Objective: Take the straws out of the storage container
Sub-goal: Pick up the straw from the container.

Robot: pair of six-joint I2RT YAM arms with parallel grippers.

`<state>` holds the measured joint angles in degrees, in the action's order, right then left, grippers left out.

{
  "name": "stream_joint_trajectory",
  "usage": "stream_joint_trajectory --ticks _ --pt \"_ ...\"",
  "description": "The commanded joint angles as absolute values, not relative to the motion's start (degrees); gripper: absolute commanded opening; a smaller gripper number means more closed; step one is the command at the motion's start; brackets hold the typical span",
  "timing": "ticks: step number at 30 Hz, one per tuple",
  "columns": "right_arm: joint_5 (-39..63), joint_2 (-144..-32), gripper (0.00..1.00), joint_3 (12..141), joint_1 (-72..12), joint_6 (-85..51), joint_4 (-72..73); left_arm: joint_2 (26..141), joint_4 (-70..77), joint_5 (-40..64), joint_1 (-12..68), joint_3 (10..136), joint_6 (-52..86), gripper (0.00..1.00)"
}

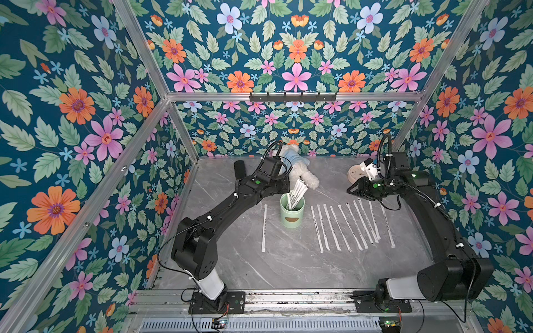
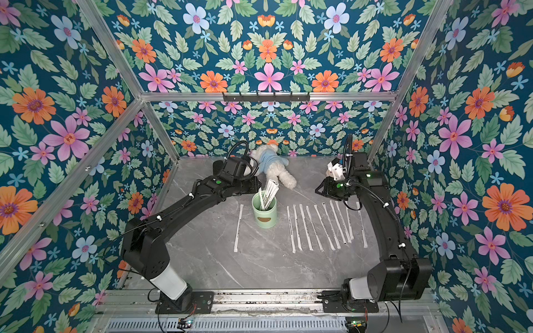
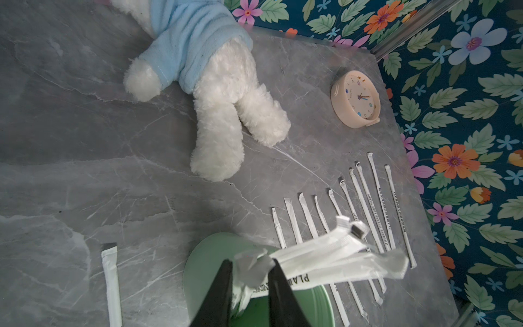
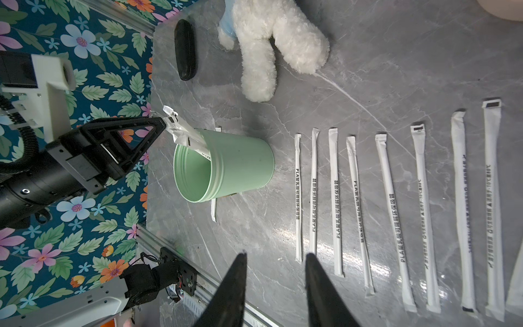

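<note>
Laid-out straws [image 1: 343,227] line the marble tabletop [image 1: 288,268] in front. Behind them, in the mint-green cup [image 1: 292,214], the remaining straws [image 1: 297,192] slant up and backward, their tops between the closing fingers of the nearer left gripper [image 3: 252,262] — the right gripper [image 4: 276,254], parted and empty, hangs well apart.

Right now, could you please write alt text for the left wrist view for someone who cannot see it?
Fingers of the left gripper flank the crumpled end of paper-wrapped straws sticking out of a green cup. On the grey table lie a row of loose straws, a stuffed toy in a blue top and a clock.
</note>
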<state>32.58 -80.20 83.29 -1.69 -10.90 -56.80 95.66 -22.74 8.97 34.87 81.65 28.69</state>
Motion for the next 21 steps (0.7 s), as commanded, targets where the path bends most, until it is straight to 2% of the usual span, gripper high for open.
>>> stream_joint_trajectory --ticks 1,7,21 --pt "32.6 -80.4 0.37 83.1 -1.7 -10.3 -56.5 95.6 -22.7 9.3 34.9 81.8 28.9 0.21" --pt "32.6 -80.4 0.36 83.3 -1.7 -10.4 -56.5 95.3 -22.7 9.7 34.9 81.4 28.8 0.15" --pt "34.1 -80.6 0.37 82.4 -1.7 -11.6 -54.6 90.8 -24.6 9.7 36.0 80.6 29.0 0.1"
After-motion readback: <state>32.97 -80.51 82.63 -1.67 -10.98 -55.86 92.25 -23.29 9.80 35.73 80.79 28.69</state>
